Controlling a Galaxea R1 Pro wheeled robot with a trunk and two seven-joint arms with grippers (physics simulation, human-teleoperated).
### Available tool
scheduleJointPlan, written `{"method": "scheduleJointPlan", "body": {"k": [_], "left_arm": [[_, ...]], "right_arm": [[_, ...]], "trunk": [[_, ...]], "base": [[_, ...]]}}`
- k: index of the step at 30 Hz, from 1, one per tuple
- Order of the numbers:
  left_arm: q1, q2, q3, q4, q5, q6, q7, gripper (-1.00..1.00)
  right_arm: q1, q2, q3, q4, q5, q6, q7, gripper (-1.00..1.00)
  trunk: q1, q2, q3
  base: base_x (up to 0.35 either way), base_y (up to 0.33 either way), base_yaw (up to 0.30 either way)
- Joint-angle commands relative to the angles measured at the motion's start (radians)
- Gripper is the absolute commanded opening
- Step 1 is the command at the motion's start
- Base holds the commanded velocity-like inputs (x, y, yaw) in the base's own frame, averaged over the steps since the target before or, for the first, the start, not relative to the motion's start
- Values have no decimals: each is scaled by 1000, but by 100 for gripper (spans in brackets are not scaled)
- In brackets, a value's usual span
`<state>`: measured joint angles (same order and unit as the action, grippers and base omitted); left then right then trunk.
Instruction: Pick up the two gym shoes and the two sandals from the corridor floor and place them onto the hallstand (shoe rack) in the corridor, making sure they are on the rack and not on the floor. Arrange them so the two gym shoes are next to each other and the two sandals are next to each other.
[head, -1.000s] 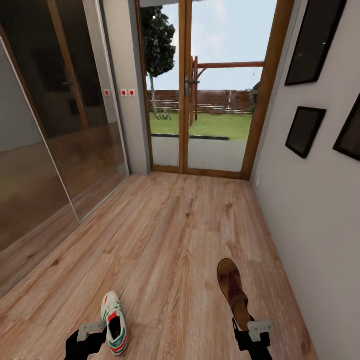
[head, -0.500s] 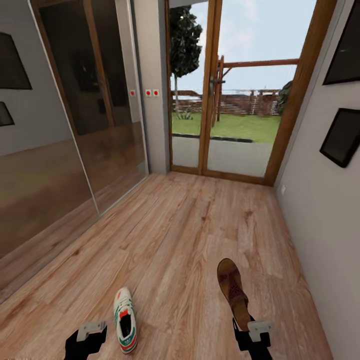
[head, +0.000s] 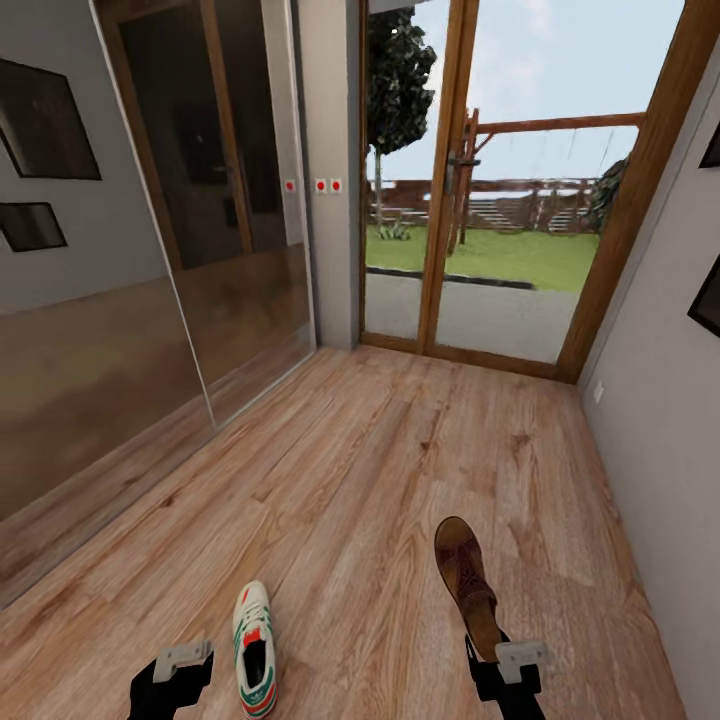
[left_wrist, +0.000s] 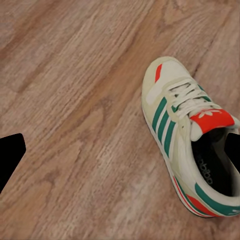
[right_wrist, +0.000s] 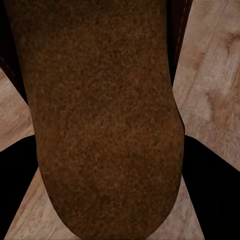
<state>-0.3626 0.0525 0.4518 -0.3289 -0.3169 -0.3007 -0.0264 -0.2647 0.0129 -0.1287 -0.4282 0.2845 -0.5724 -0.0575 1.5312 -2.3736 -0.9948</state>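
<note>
Gym shoe (head: 255, 650): in the head view it lies on the corridor floor (head: 380, 470) at about seven o'clock, toe toward the glass door (head: 480, 200), just beside the left gripper (head: 183, 660), which hangs near it without touching. The sandal (head: 467, 585) rises at about five o'clock from the right gripper (head: 497, 655), heel end at the fingers and toe pointing away toward the door. My reading is that one sandal is already in hand and the robot is on its way to the rack; the next move calls for turning the base until the hallstand comes into sight, then setting the sandal on it.

In the left wrist view the gym shoe (left_wrist: 187, 147) rests on the planks, and the two dark fingers stand far apart, one fingertip (left_wrist: 10, 155) well clear of the shoe, the other cut off at the frame's edge over the heel opening. The gripper is spread and empty.

In the right wrist view the sandal (right_wrist: 100, 115) fills the middle, footbed side to the lens, with dark fingers (right_wrist: 210, 185) pressed against both its sides: pinching it. Straps are partly in view and the footbed is in plain view.
</note>
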Motion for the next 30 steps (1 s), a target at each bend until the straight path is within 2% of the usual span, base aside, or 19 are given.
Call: {"method": "scheduleJointPlan", "body": {"k": [1,13,22,30], "left_arm": [[-1,-1,8,1,-10,-5,-3,100],[-1,-1,8,1,-10,-5,-3,100],[-1,-1,9,1,-10,-4,-3,100],[-1,-1,9,2,-10,-4,-3,100]], "right_arm": [[-1,1,-5,1,12,-3,-5,-100],[-1,0,-5,1,14,-3,-4,-100],[-1,1,-5,2,12,-3,-4,-100],[-1,1,-5,2,12,-3,-4,-100]], "trunk": [[0,0,-1],[0,0,-1],[0,0,-1],[0,0,-1]], "base": [[6,-3,9],[5,-1,2],[161,-70,2],[27,-14,185]]}}
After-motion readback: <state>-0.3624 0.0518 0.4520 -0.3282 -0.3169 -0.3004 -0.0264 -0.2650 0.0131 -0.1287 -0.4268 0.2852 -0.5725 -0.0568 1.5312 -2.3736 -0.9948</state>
